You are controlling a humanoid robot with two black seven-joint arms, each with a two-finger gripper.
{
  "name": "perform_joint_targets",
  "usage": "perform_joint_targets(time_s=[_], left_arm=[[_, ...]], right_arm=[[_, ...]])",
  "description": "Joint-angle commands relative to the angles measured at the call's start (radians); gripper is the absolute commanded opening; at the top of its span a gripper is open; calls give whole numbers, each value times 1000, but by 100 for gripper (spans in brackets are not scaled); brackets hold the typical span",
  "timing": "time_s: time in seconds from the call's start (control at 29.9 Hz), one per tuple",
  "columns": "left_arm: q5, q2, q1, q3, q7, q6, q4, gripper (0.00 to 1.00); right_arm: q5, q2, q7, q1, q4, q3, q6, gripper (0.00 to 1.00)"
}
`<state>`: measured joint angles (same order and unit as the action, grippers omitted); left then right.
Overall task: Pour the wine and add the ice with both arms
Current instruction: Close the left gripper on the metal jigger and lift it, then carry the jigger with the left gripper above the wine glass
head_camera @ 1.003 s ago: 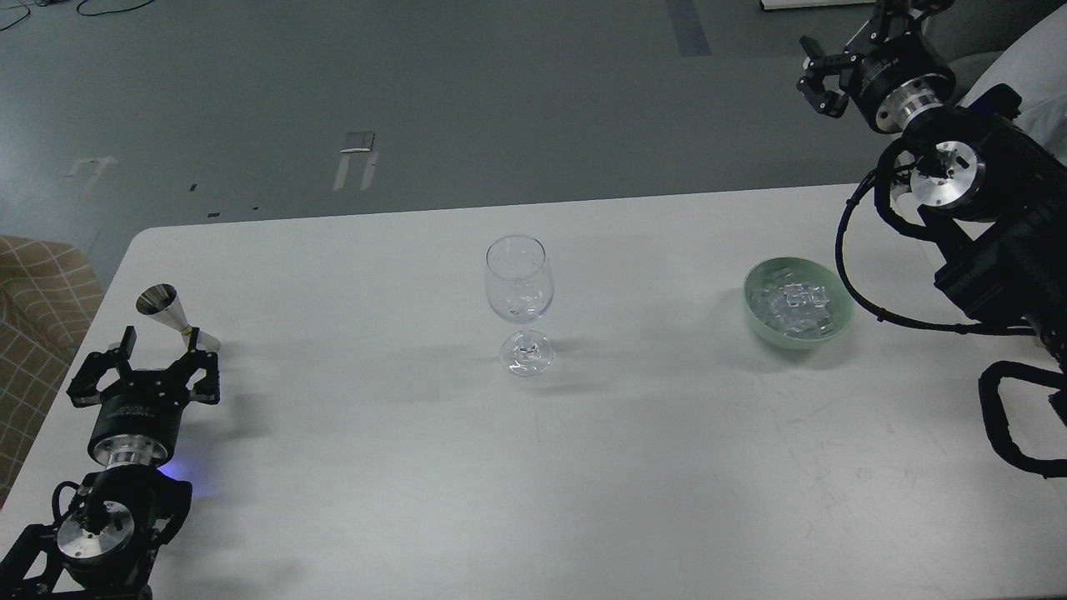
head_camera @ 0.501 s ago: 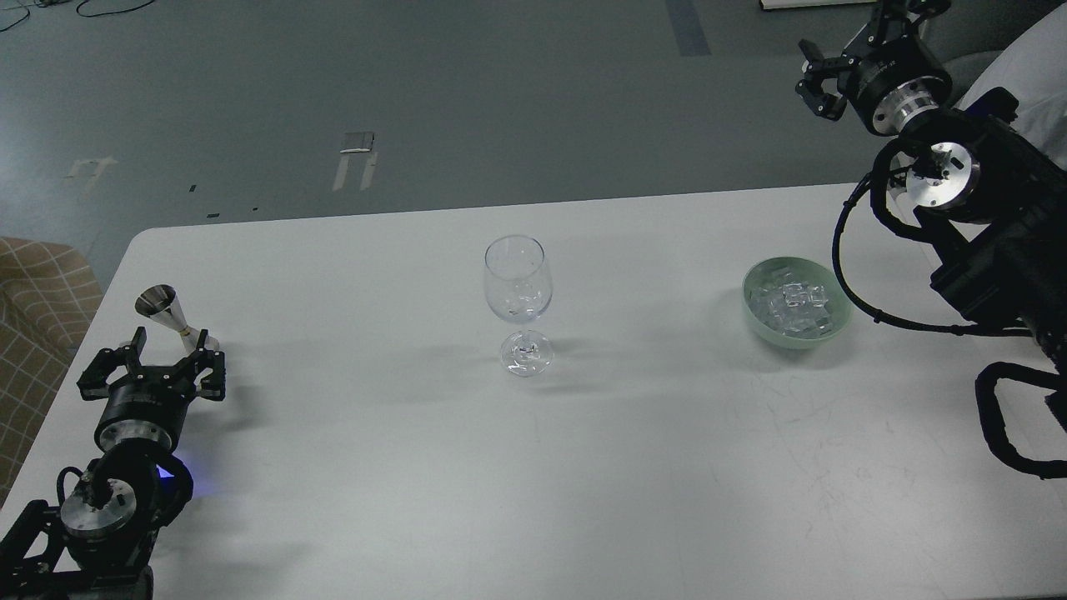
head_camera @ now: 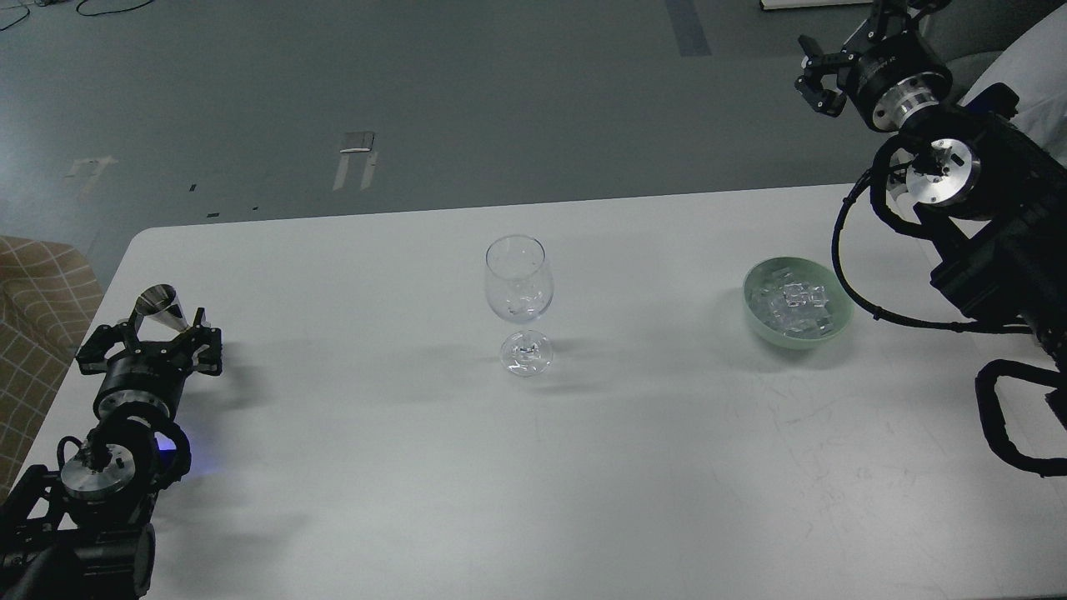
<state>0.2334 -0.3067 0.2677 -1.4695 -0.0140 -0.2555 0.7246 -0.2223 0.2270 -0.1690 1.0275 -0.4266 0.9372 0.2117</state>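
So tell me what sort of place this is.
Probably a robotics lab or test room: a plain white table on a bare grey floor with tape marks, and loose cables at the far edge.

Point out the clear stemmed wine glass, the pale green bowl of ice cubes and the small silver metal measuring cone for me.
Clear stemmed wine glass (head_camera: 518, 287): head view, on its bowl.
Pale green bowl of ice cubes (head_camera: 840, 317): head view, on its right rim.
Small silver metal measuring cone (head_camera: 163, 305): head view, on its upper cone.
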Motion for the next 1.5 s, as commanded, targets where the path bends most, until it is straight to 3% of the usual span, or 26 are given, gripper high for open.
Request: perform_joint_targets(time_s=[0.0,0.13,0.23,0.64,0.9,1.1,1.27,1.47], left_arm=[[-2,0,36,0,19,-8,-57,72],[-5,0,45,0,23,-10,-62,71],[-5,0,45,0,19,-10,-62,52],[-6,8,45,0,17,-11,-57,30],[-5,14,47,-2,17,-99,-47,30],[-3,17,48,-3,17,-103,6,27],[-3,14,50,-2,20,-67,130,22],[-5,27,50,0,23,108,278,20]], right_arm=[[0,0,0,-4,0,0,0,100],[0,2,0,-4,0,-1,-1,100],[0,6,0,-6,2,0,0,100],[0,6,0,-10,6,-1,-1,100],[-2,8,2,-12,5,-5,0,100],[0,8,2,-10,5,-31,-1,100],[0,14,2,-10,5,-31,-1,100],[0,31,2,-14,3,-31,-1,100]])
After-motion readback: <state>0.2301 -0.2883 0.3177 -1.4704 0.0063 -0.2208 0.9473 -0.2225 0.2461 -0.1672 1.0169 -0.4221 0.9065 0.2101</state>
